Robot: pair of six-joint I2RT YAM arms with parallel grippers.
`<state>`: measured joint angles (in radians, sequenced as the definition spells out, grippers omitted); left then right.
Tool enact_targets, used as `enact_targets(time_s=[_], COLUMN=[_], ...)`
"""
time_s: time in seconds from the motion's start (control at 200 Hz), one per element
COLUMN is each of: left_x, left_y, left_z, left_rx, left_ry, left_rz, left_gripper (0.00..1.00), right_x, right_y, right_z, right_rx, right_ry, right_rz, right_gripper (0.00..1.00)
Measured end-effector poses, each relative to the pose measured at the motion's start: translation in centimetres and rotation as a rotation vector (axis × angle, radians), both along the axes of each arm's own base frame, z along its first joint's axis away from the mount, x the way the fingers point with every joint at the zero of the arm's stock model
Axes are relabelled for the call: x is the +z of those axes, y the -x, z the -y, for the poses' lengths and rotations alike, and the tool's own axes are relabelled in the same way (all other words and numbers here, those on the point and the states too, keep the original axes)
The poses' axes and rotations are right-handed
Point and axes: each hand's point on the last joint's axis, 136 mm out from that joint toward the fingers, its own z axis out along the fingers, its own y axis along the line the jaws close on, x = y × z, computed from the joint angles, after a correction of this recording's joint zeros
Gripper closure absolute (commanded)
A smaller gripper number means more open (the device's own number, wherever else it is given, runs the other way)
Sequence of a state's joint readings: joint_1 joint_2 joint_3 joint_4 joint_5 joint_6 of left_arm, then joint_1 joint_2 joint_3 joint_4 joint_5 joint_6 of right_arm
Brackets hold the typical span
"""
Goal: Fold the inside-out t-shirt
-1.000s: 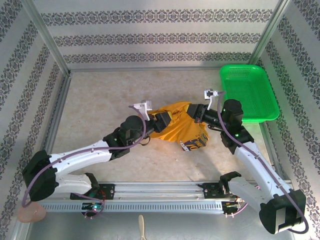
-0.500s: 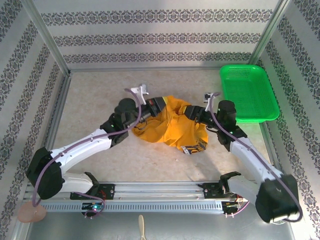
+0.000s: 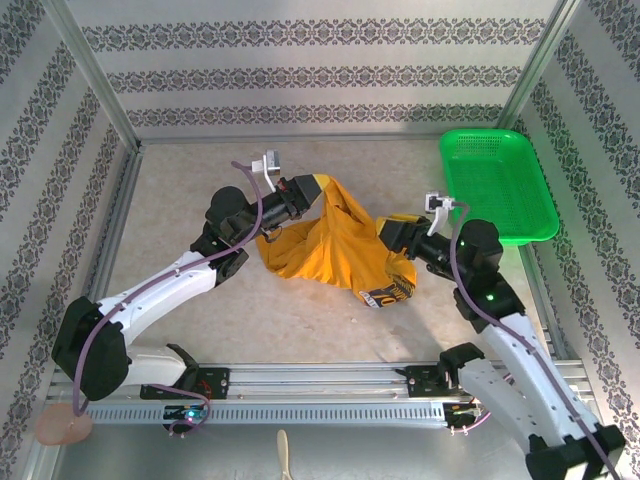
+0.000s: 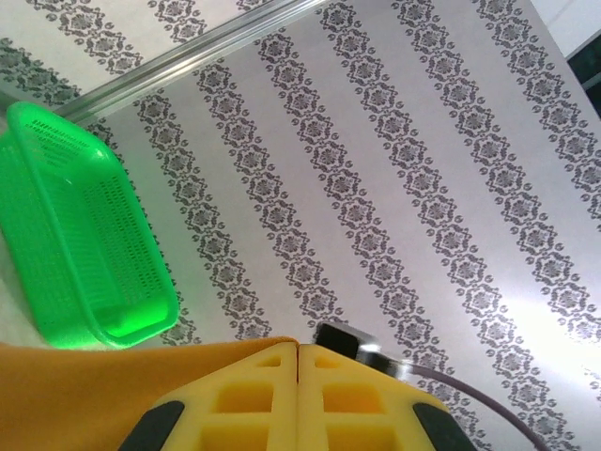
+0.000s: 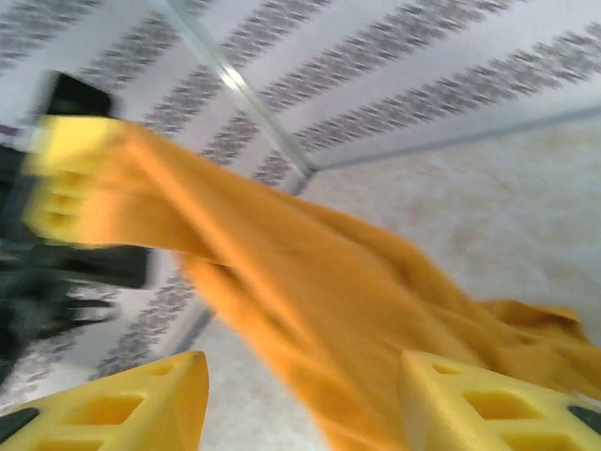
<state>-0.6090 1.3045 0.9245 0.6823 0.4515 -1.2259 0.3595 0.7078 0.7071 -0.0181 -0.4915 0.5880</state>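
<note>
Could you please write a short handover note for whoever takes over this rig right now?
Left hand: shut on a raised edge of the t-shirt.
Right hand: open at the shirt's right side, gripping nothing.
T-shirt: bunched on the table, its far end lifted. The green basket sits apart at the far right.
Done: no fold visible.
Left: spread it flat, then fold.

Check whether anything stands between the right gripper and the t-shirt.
Nothing visible does. The right gripper has its fingers apart, with the orange cloth of the t-shirt beyond their tips. The left gripper is shut on the cloth's far edge. The green basket lies off to the right, apart from both.
</note>
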Motion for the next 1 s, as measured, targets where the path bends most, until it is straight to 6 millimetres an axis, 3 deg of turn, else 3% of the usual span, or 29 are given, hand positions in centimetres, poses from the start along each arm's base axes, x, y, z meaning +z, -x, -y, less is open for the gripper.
enact_targets(time_s=[0.08,0.185,0.425,0.694,0.819,0.999], left_x=[-0.1,-0.2,-0.7,-0.7,-0.7,-1.1], left_y=[0.0,-0.1,-0.2,-0.2,-0.2,-0.2], left_z=[0.0,-0.1,-0.1,-0.1,-0.1,-0.1], left_rx=[-0.002,-0.002,0.003,0.002,0.002,0.002], left_ry=[0.007,0.01,0.01,0.014,0.013,0.01], left_rz=[-0.012,-0.02,-0.041,-0.046,-0.047,-0.051], left_gripper=[1.0,1.0,1.0,1.0,1.0,1.0], right_x=[2.4,3.9,2.5,2.9,2.0,1.5], right_y=[1.3,1.9,1.2,0.0,-1.2,-2.8], right_z=[-1.9,-4.5,-8.6,-9.7,-9.8,-9.8], right_rx=[0.07,0.143,0.217,0.186,0.149,0.116], right_ry=[0.015,0.052,0.156,0.2,0.226,0.252], right_rz=[0.063,0.1,0.085,0.117,0.106,0.091], right_gripper=[0.42,0.35,0.35,0.35,0.45,0.92])
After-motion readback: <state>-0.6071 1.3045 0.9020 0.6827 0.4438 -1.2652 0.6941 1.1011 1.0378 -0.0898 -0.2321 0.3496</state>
